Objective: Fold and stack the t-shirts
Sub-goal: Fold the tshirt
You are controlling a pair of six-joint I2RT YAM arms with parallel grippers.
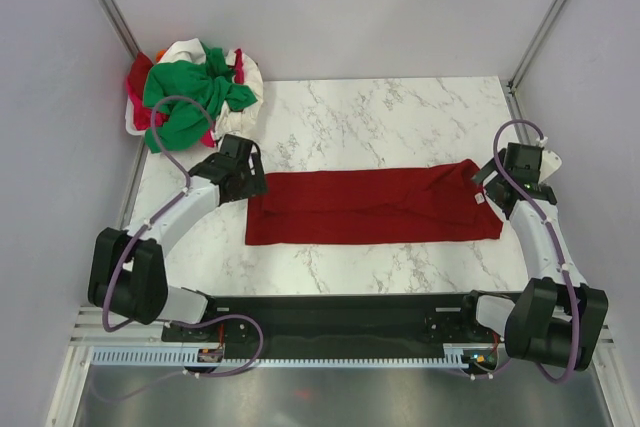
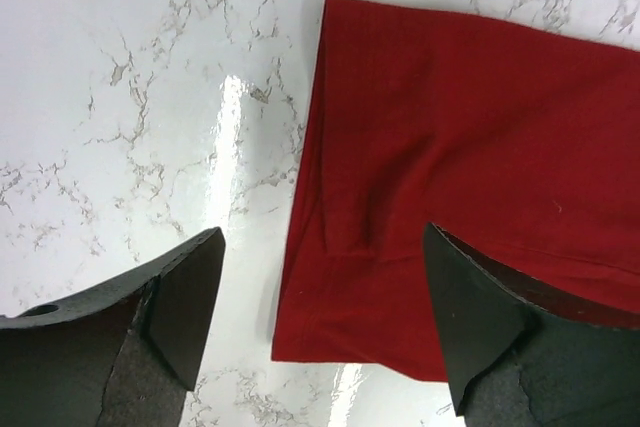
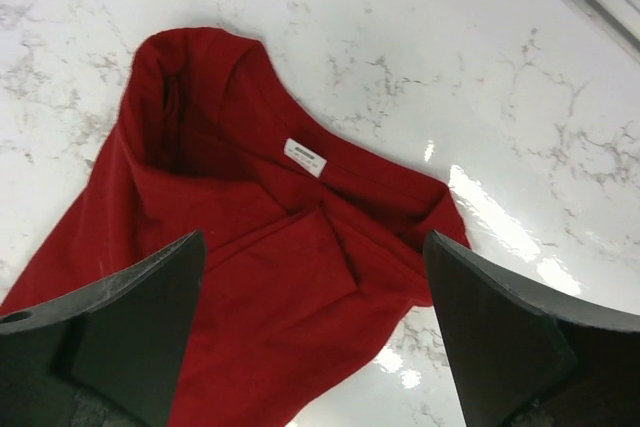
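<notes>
The dark red t-shirt (image 1: pixel 370 207) lies folded into a long strip across the middle of the marble table. Its small white tag (image 3: pixel 305 157) shows at the collar end. My left gripper (image 1: pixel 243 179) is open and empty above the shirt's left end (image 2: pixel 440 167). My right gripper (image 1: pixel 492 183) is open and empty above the collar end (image 3: pixel 250 277). The bright green t-shirt (image 1: pixel 190 97), the white t-shirt (image 1: pixel 248 75) and the pinkish-red t-shirt (image 1: pixel 136 75) lie in a crumpled heap at the far left corner.
The marble table (image 1: pixel 390 127) is walled by grey panels with metal posts at the back corners. A black base rail (image 1: pixel 340 319) runs along the near edge.
</notes>
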